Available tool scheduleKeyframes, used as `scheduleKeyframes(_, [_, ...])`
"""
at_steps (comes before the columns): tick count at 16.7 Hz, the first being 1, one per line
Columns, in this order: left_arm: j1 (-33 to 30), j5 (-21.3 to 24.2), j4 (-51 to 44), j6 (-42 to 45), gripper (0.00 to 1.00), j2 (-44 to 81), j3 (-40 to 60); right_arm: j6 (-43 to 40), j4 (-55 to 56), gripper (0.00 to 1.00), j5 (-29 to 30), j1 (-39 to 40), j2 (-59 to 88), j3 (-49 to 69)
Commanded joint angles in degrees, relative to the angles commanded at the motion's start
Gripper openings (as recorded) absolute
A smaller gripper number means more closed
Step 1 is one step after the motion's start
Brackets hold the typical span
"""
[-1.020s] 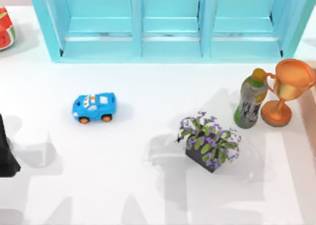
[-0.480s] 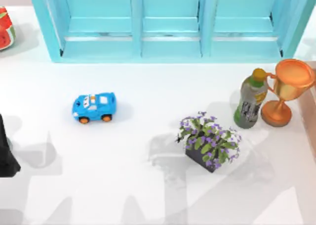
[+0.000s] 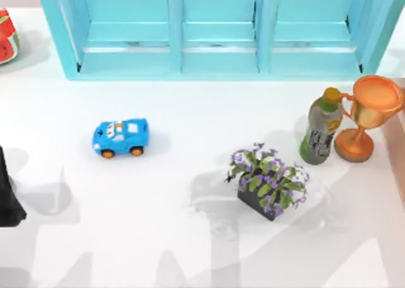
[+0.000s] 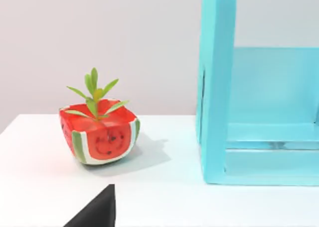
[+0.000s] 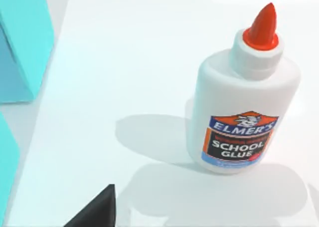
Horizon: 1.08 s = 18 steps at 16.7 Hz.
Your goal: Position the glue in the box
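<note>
- Logging the glue [image 5: 242, 95] first: a white school-glue bottle with a red cap, standing upright on the table [image 5: 124, 62], label turned toward the right wrist camera.
- Long axis is vertical. The cap points up and the base sits flat, with its shadow thrown on the table beside it.
- Landmark is the turquoise box [image 3: 215, 28], an open-fronted frame of three compartments along the far edge of the table. All three look empty.
- The glue stands apart from the box: the right wrist view has a turquoise wall [image 5: 22, 42] at its edge and bare table between wall and bottle.
- Right gripper [image 5: 95, 211]: a dark wedge low in its own wrist view, with the glue ahead of it and no contact. I cannot tell whether it is wide or narrow.
- Left arm [image 3: 7, 193] is parked well in front of the box's left end. I cannot tell its gripper's state either. Its wrist camera faces the watermelon planter [image 4: 99, 132], which stands just off that end of the box.
- Judgement: the right arm is nearer and should take the glue. A sideways approach across the bottle's body, below the shoulder, suits an upright bottle.
- Toy car [image 3: 120, 137], flower pot [image 3: 269, 183], green bottle [image 3: 321, 126] and trophy [image 3: 367, 114] all stand in front of the box. The bottle and trophy crowd its right end, so that carry path needs watching.
</note>
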Motion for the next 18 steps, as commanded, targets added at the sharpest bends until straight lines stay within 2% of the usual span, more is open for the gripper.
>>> scheduleKeyframes(3, [0.0,0.0,0.0,0.0,1.0,0.0,0.0,-0.05,-2.23,1.0,-0.02,-0.2,1.56,3.92])
scheduleKeyframes(9, [0.0,0.0,0.0,0.0,1.0,0.0,0.0,-0.19,-5.14,1.0,0.14,-0.43,12.85,18.96])
scheduleKeyframes(18, [0.0,0.0,0.0,0.0,1.0,0.0,0.0,0.68,-4.56,1.0,1.86,1.45,21.34,25.96])
